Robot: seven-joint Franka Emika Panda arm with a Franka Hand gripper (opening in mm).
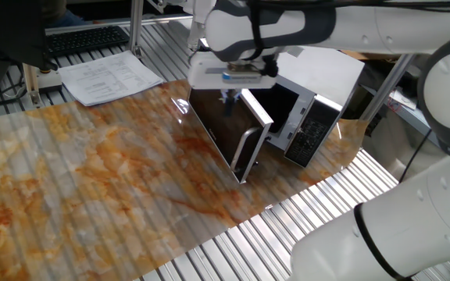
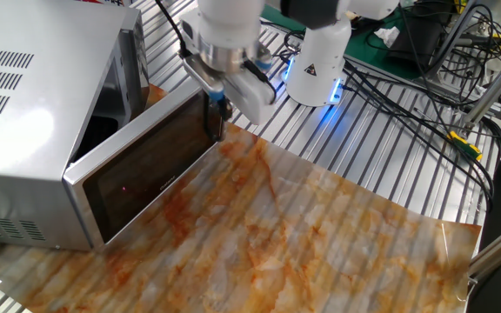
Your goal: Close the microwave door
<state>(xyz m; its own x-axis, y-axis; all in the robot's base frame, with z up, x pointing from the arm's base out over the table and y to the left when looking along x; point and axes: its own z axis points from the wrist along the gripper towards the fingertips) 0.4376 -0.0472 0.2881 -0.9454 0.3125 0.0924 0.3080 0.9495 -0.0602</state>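
Note:
The white microwave (image 1: 323, 66) stands at the table's far right; in the other fixed view it (image 2: 33, 87) fills the left. The microwave door (image 1: 221, 133) is ajar, its dark glass facing the table and its silver bar handle (image 1: 248, 152) at the near free end. In the other view the door (image 2: 146, 165) angles out from the body. My gripper's fingers hang in front of the door's outer face. In the other view the gripper (image 2: 219, 117) is by the door's free end. Its fingers look together and hold nothing.
The black keypad panel (image 1: 312, 129) is right of the cavity. Papers (image 1: 108, 78) and a keyboard (image 1: 84, 39) lie at the back left. An orange marbled mat (image 1: 92, 179) covers the table. The robot base (image 2: 316, 65) and cables (image 2: 424, 78) lie behind.

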